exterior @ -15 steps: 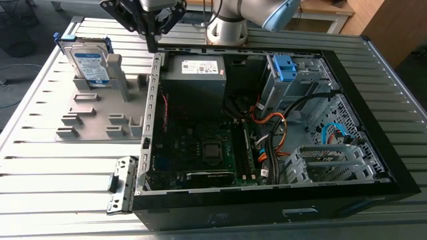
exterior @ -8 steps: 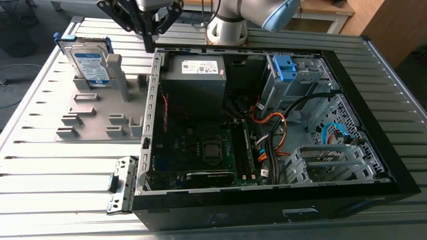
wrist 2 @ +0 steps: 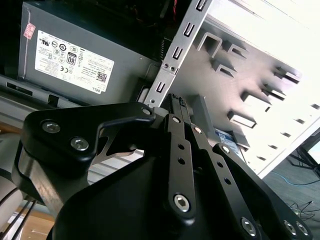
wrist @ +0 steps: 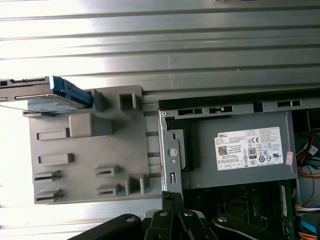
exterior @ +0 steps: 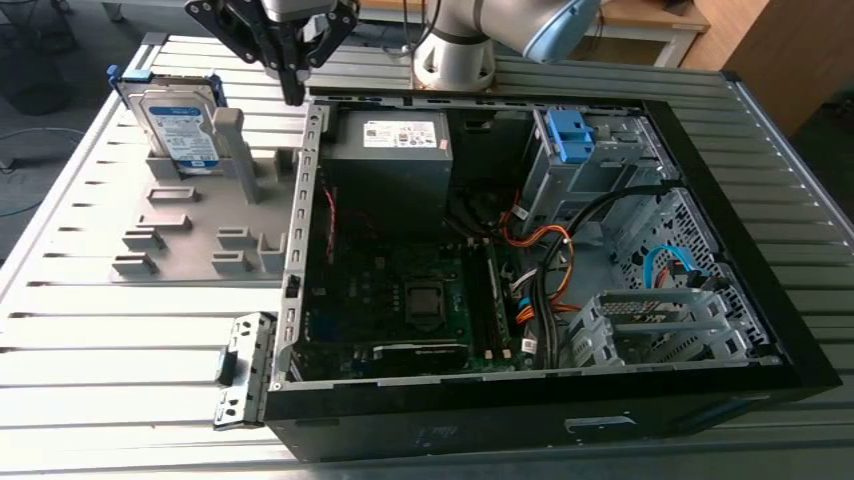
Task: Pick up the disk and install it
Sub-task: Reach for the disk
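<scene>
The disk [exterior: 174, 118] stands on edge in a slot at the far end of a grey holder plate [exterior: 200, 235], at the exterior view's left. It is silver with a white-and-blue label and blue rails. In the first wrist view the disk [wrist: 42, 95] is seen edge-on at the corner of the holder plate [wrist: 90, 160]. My gripper [exterior: 291, 93] hangs above the case's side wall, to the exterior view's right of the disk and apart from it. Its fingers are pressed together, shut on nothing, as both wrist views show [wrist 2: 177, 102] [wrist: 171, 196].
An open black computer case [exterior: 694, 180] lies on the slatted metal table [exterior: 107, 330]. Inside are a grey power supply [exterior: 390, 150] with a white sticker, a motherboard [exterior: 400, 300], cables and a drive bay holding a blue bracket [exterior: 567, 135]. The holder plate has several raised brackets.
</scene>
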Available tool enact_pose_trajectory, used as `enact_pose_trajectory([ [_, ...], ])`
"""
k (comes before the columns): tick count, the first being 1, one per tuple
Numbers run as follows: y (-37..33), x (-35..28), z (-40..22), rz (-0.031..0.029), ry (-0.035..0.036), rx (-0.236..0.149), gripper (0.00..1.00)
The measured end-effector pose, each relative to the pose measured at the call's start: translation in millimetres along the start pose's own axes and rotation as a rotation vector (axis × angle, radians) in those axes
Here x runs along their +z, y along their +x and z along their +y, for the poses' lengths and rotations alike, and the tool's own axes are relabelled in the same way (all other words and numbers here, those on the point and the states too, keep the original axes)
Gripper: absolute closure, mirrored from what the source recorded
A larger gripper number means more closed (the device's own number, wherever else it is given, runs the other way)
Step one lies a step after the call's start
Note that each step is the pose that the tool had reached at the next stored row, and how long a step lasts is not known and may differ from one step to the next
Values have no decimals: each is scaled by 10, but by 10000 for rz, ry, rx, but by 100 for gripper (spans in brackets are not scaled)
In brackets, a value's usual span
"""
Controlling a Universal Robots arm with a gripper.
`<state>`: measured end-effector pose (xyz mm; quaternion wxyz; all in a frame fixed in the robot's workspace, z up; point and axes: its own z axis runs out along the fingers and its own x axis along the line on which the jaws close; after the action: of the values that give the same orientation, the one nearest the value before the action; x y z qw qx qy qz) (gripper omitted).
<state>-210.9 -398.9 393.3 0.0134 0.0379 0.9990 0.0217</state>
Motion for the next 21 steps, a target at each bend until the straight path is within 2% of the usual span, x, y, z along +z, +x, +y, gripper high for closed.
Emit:
enact_pose_trajectory([
  [21, 154, -4, -12, 0, 0, 0, 89],
])
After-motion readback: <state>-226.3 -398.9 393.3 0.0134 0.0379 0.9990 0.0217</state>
